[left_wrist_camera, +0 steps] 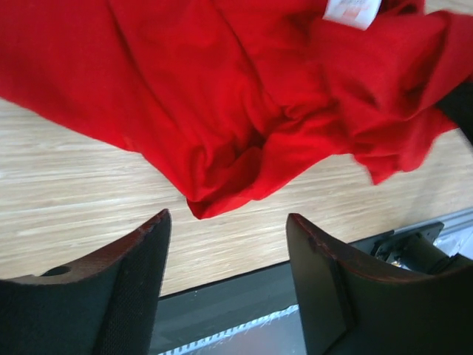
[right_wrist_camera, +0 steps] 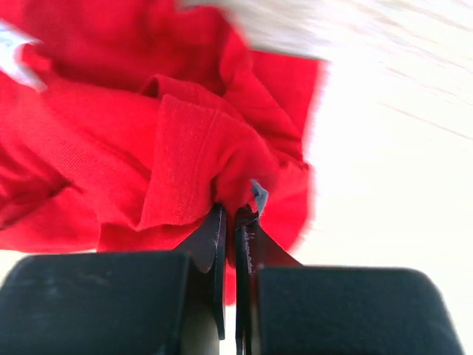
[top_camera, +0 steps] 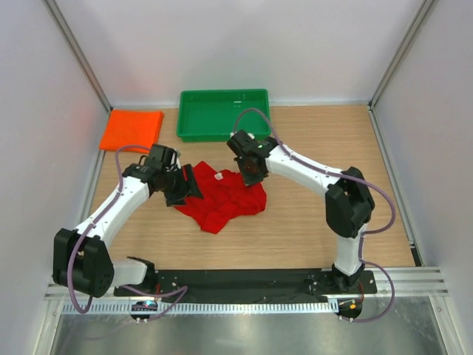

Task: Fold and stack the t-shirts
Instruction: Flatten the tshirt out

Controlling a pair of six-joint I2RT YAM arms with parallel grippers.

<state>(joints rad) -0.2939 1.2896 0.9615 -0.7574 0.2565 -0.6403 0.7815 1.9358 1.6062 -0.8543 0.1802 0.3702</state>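
The red t-shirt (top_camera: 222, 198) was found crumpled on the middle of the tabletop (top_camera: 310, 229), with the orange t-shirt (top_camera: 131, 129) lying folded at its ten o'clock. A bunch of red cloth was pinched in the right claw (right_wrist_camera: 235, 222) at the heap's two o'clock, while the left claw (left_wrist_camera: 228, 222) was held spread and empty at nine o'clock. It was judged that the opposite edge should be gripped there and the cloth drawn flat before folding.

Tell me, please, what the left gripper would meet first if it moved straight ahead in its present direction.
Most likely the crumpled edge of the red t-shirt, straight ahead of the open left gripper. Bare table shows between them, so a downward tilt could touch wood first; depth is unclear.
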